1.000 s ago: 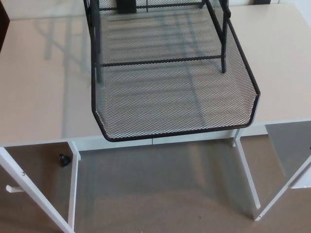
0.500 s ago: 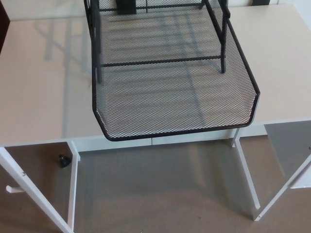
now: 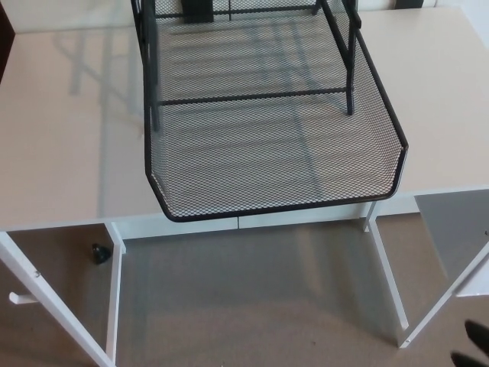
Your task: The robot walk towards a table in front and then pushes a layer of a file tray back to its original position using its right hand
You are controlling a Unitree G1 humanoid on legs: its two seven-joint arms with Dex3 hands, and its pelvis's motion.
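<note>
**Desk:** Well, what does the head view show on the table?

**Photographer:** Seen from above, a pale cream rectangular tabletop on white metal legs (image 3: 61,138) carries a black wire-mesh file tray stand (image 3: 252,46), its upper part cut off by the top edge of the picture. The pulled-out bottom layer, a black mesh tray with a solid rim (image 3: 275,160), juts toward the camera; its front rim hangs just past the table's near edge.

**Desk:** And the robot?

**Photographer:** Only a sliver. Two black tips of the right hand (image 3: 474,344) poke in at the lower right corner, high over the grey-brown carpeted floor (image 3: 252,298) and well apart from the tray. So little shows that I cannot tell whether that hand is spread or curled; it touches nothing visible. The left hand is out of the picture.

**Desk:** Anything else hard to read?

**Photographer:** A small dark object (image 3: 99,252) sits on the floor beside the left table leg, too small to identify. A grey panel (image 3: 458,229) at the right is cropped by the frame. Dark shapes behind the stand are cut off too.
</note>
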